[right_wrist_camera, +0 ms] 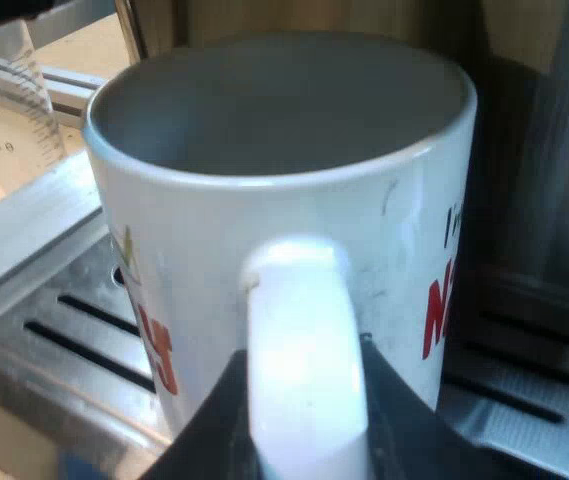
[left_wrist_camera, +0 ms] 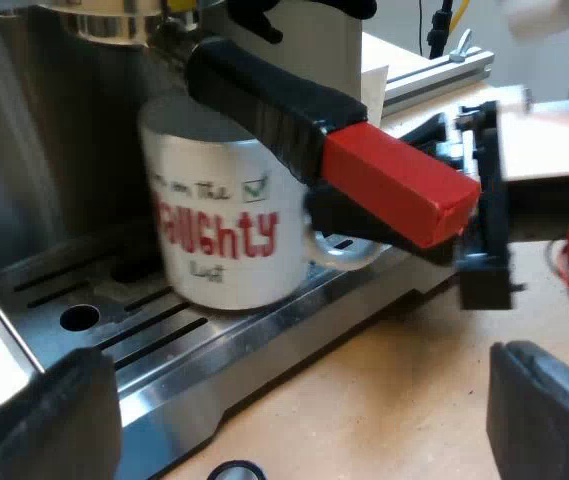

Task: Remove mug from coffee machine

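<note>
Reaching in low over the drip tray (left_wrist_camera: 179, 335), the right gripper (right_wrist_camera: 304, 425) clasps the handle of the mug (right_wrist_camera: 264, 200) between its 2 fingers (right_wrist_camera: 214, 425). The mug stands upright on the slotted tray, under the holder (left_wrist_camera: 294, 110) with its red-ended handle. The left gripper (left_wrist_camera: 299, 418) hovers near the tray's edge, its 2 fingers spread wide, grasping nothing.

A light wooden table (left_wrist_camera: 384, 390) carries the espresso machine (left_wrist_camera: 24, 150), its slotted metal drip tray (left_wrist_camera: 194, 345) at the front. The white mug (left_wrist_camera: 226, 225) stands on that tray, and a small black ring (left_wrist_camera: 236, 470) lies on the wood just beside it.
</note>
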Robot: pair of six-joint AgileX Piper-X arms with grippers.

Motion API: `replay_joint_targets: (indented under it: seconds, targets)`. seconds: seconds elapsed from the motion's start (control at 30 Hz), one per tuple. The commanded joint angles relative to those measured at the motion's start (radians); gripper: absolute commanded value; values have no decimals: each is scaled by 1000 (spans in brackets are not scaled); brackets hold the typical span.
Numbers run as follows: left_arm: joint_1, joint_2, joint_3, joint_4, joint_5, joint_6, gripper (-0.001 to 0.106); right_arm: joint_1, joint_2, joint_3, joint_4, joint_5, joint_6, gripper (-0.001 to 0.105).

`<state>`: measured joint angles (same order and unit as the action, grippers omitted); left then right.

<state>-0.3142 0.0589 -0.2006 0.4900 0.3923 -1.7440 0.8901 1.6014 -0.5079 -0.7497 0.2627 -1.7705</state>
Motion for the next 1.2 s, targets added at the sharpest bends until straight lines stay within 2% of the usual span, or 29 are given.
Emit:
replay_joint_targets:
  seconds: [0.03, 0.17, 0.4, 0.67, 0.87, 1.2]
  targets:
    - [-5, -1, -2, -17, 6, -9, 77, 0, -67, 24, -31, 14, -5, 0]
    - [-5, -1, -2, -17, 6, -9, 77, 0, -102, 50, -31, 14, -5, 0]
    - [-5, -1, -2, -17, 6, -9, 77, 40, -241, 160, -8, 43, -5, 0]
    - [-5, -1, -2, -17, 6, -9, 77, 80, -369, 251, 42, 137, 4, 0]
    - [-5, -1, -2, -17, 6, -9, 77, 76, -439, 257, 187, 222, 4, 0]
    - [-5, -1, -2, -17, 6, -9, 77, -33, -449, 257, 202, 211, 4, 0]
